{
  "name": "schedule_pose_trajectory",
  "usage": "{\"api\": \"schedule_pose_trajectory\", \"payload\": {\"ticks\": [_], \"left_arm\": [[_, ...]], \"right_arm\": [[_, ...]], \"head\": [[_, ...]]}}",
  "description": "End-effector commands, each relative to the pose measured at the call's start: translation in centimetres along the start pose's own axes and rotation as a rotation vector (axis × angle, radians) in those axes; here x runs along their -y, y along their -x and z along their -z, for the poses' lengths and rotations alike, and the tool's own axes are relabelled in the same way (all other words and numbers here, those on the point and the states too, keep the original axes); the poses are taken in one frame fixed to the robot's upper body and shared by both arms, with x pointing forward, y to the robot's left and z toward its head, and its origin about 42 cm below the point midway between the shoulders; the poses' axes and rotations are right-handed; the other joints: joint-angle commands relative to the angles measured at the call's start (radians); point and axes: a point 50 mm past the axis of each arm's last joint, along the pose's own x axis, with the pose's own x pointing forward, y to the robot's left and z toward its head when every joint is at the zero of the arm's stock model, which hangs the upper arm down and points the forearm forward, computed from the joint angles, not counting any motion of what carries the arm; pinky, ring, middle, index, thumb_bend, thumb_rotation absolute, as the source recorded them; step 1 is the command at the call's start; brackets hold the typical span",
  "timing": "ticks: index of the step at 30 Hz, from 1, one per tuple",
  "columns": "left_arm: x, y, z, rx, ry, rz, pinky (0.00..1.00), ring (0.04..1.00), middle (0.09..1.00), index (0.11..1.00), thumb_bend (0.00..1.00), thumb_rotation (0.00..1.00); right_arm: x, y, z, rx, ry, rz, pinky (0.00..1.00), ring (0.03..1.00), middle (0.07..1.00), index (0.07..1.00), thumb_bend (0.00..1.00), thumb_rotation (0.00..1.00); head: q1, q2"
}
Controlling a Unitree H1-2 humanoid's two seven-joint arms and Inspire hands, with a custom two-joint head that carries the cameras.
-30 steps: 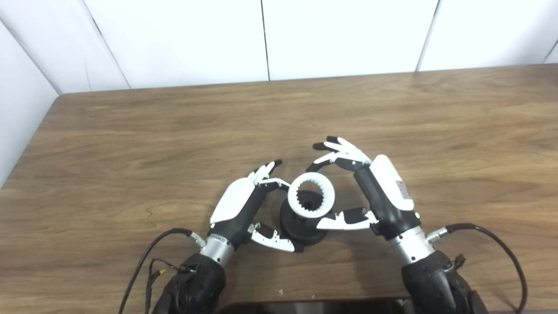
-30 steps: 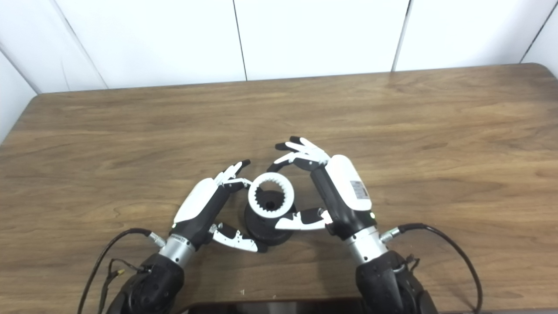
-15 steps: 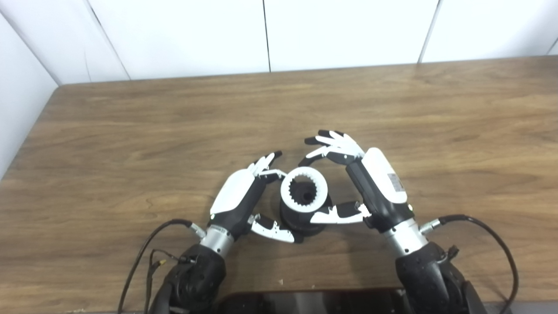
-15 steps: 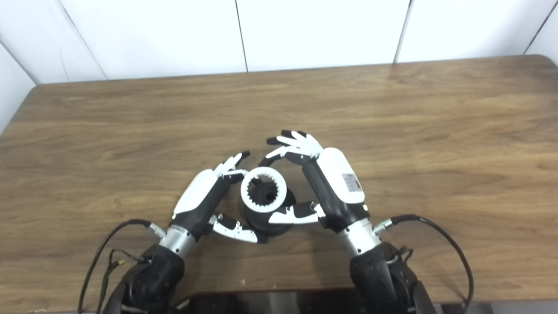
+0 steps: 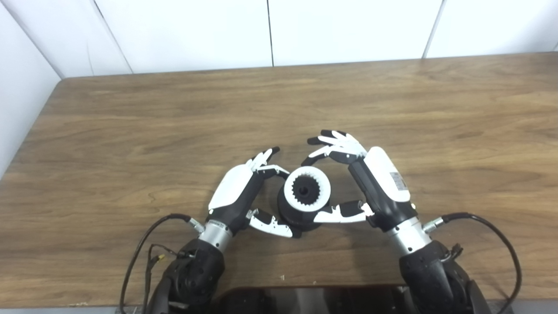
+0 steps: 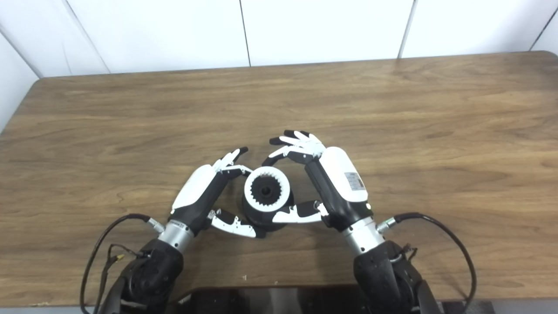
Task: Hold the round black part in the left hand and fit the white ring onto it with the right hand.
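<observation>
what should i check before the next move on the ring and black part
1. White ring sits over the black part, centred on its hub: ok.
2. Ring pressed fully down and level: cannot tell, the seam is hidden.
3. Left hand cupped around the black part, thumb at its base: ok.
4. Left hand's grip actually firm: cannot tell.
5. Right hand thumb rests at the ring's near edge, index fingertip at its far edge, other fingers off the ring: ring still held, ok.
6. Black part standing on the table: ok.
</observation>
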Motion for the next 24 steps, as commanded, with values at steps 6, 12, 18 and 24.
{"api": "schedule_pose_trajectory", "payload": {"ticks": [6,12,18,24], "left_arm": [[-1.6,-0.7,-1.4,0.067,-0.021,-0.053,1.00,1.000,1.000,0.544,0.94,0.22],[-1.7,-0.7,-1.5,0.070,-0.025,-0.056,1.00,1.000,1.000,0.545,0.94,0.22],[-1.7,-0.6,-1.6,0.068,-0.019,-0.053,1.00,1.000,1.000,0.545,0.94,0.22],[-1.6,-0.5,-1.8,0.069,-0.019,-0.052,1.00,1.000,1.000,0.545,0.94,0.22]], "right_arm": [[0.7,-0.4,-1.1,0.066,-0.003,0.037,0.94,0.900,0.816,0.481,0.52,0.14],[0.2,-0.7,-1.0,0.055,-0.003,0.029,0.94,0.895,0.813,0.480,0.52,0.14],[-0.4,-1.1,-0.9,0.042,-0.010,0.022,0.93,0.894,0.813,0.481,0.52,0.14],[-1.1,-1.6,-0.5,0.030,-0.011,0.021,0.92,0.894,0.814,0.481,0.52,0.14]], "head": [[0.007,0.002],[0.010,0.005],[0.009,0.008],[0.015,0.011]]}}
